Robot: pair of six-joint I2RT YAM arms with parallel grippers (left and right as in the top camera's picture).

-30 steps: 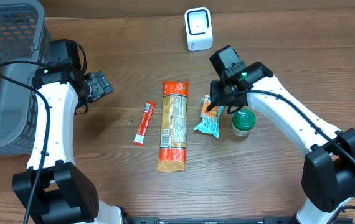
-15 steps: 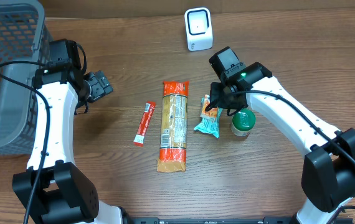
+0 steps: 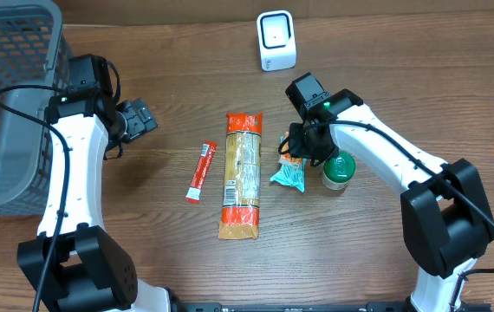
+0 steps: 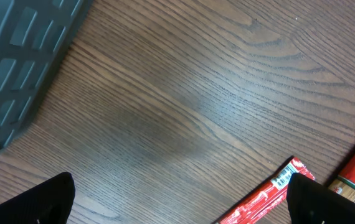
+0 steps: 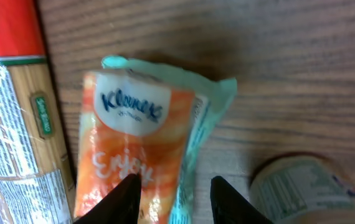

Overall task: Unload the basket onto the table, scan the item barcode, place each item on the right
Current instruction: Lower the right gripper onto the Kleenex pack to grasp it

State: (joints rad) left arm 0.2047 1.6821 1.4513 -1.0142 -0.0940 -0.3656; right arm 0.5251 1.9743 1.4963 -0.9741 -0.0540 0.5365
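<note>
Kleenex pack (image 5: 134,143) is lying mid-table, toward the right edge, between the pasta bag (image 3: 242,173) and the green-lidded jar (image 3: 337,169). Right gripper (image 5: 174,190) is straddling its teal side, fingers partway apart; can't tell if it's actually pinching. Left gripper (image 3: 141,118) is hanging spread wide.

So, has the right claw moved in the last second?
Yes. The right gripper came down a little over the tissue pack.
</note>
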